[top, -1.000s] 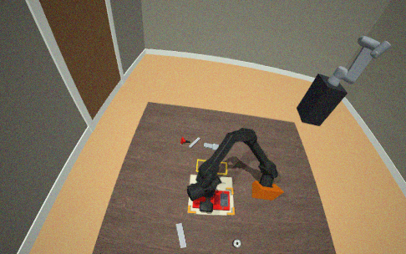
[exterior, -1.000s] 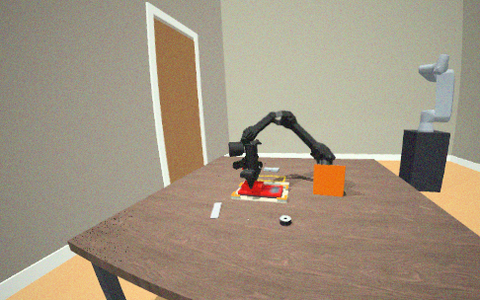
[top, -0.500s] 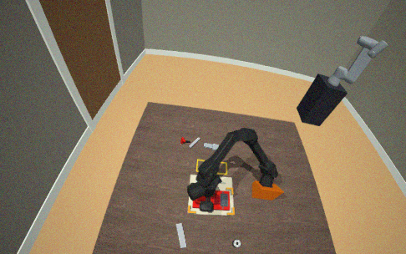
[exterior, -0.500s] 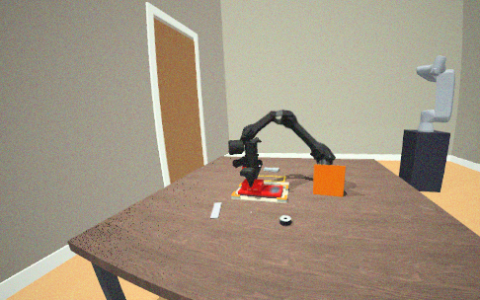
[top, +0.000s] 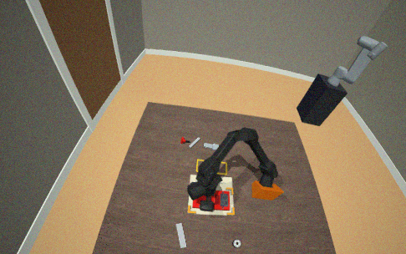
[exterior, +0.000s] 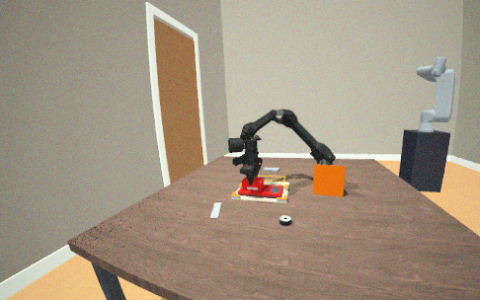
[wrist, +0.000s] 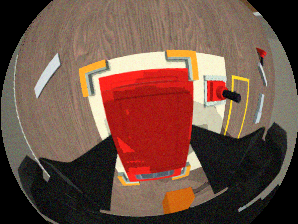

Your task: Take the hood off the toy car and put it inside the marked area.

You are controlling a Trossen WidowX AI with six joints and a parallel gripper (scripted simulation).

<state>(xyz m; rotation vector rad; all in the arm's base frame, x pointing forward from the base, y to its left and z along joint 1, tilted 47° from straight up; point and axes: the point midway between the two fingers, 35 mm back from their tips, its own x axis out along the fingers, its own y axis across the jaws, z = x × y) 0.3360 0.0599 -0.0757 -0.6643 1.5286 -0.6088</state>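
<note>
The red toy car (top: 219,200) (exterior: 271,190) sits on a cream base plate (top: 228,182) (exterior: 261,199) (wrist: 143,64) with orange corner marks. Its red hood (wrist: 149,119) fills the middle of the wrist view. My gripper (top: 205,204) (exterior: 251,182) (wrist: 152,133) points straight down onto the car's front end and is shut on the hood, one dark finger on each side. The hood is lifted just off the car. The marked area is a yellow outline (top: 226,168) (exterior: 273,176) (wrist: 240,79) on the table just behind the base plate, partly hidden by my arm.
An orange block (top: 266,190) (exterior: 329,180) stands at my arm's base. A grey bar (top: 180,235) (exterior: 215,210) and a small wheel (top: 235,241) (exterior: 284,219) lie near the front. A red piece (top: 183,140) and grey pieces (top: 210,145) lie behind. A dark pedestal (top: 321,100) (exterior: 424,158) carries another arm.
</note>
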